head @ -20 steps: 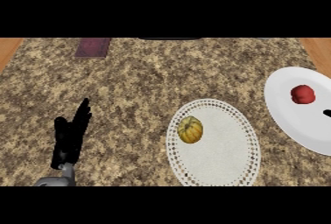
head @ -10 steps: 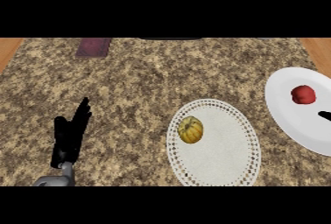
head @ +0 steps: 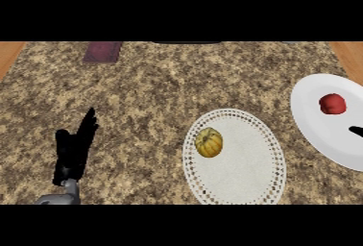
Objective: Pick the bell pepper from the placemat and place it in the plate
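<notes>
Fingers point(head: 86, 129) of my left hand point(head: 72, 156) remain straight and together, unmoved; red item point(head: 332, 104) lies on plate point(head: 312, 125), as before; yellow bell pepper point(head: 209, 142) unchanged on placemat point(head: 245, 163); right hand point(head: 356, 129) barely visible.

No legible text, labels, brands or numbers in the head view. No signs or markings can be read on any surface.

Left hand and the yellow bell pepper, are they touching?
Apart. The head view shows bare counter between the left hand and the yellow bell pepper on the placemat.
</notes>
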Available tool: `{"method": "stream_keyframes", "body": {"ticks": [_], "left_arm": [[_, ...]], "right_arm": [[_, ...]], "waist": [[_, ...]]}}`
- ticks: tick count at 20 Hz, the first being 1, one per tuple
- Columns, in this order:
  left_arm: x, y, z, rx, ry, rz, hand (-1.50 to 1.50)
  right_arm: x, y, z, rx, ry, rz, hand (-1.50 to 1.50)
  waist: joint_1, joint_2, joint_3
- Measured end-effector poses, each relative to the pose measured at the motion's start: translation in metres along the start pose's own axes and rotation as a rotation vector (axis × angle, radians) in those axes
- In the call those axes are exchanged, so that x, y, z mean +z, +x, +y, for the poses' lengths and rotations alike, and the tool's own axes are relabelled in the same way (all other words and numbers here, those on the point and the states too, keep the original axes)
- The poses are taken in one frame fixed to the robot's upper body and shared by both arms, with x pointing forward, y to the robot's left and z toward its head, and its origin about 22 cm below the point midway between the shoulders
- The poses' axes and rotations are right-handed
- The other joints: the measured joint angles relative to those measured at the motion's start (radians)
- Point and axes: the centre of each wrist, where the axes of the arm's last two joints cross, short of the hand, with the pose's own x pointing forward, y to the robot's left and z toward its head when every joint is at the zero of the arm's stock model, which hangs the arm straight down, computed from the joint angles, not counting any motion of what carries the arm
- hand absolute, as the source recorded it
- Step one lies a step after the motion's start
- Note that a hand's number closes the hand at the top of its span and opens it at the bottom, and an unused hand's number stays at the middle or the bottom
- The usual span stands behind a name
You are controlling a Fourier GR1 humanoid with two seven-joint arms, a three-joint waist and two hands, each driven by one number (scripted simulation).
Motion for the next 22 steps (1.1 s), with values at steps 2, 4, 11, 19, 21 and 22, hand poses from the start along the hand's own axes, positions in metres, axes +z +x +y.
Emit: {"method": "stream_keyframes", "body": {"ticks": [2,4,11,19,21,22], "left_arm": [[0.001,0.005,-0.006,-0.001,-0.007,0.000,0.00],[0.003,0.001,-0.002,-0.005,-0.009,0.003,0.00],[-0.002,0.004,-0.003,-0.001,-0.004,0.006,0.00],[0.004,0.008,-0.004,-0.002,-0.004,0.009,0.00],[0.007,0.004,-0.002,0.000,-0.003,0.006,0.00],[0.007,0.004,0.001,-0.001,0.000,0.006,0.00]], "right_arm": [[0.000,-0.003,-0.003,0.011,-0.010,0.003,-1.50],[0.001,-0.007,-0.006,0.019,-0.021,0.018,-1.50],[0.008,-0.022,-0.034,0.048,-0.048,0.040,-1.50],[0.023,-0.043,-0.063,0.046,-0.113,0.040,-1.50],[0.025,-0.046,-0.066,0.048,-0.124,0.041,-1.50],[0.028,-0.048,-0.070,0.046,-0.138,0.046,-1.50]], "waist": [[0.001,0.000,0.000],[0.003,0.001,0.000],[0.002,0.001,0.000],[0.003,0.001,0.001],[0.003,0.001,0.001],[0.004,0.001,0.001]]}}
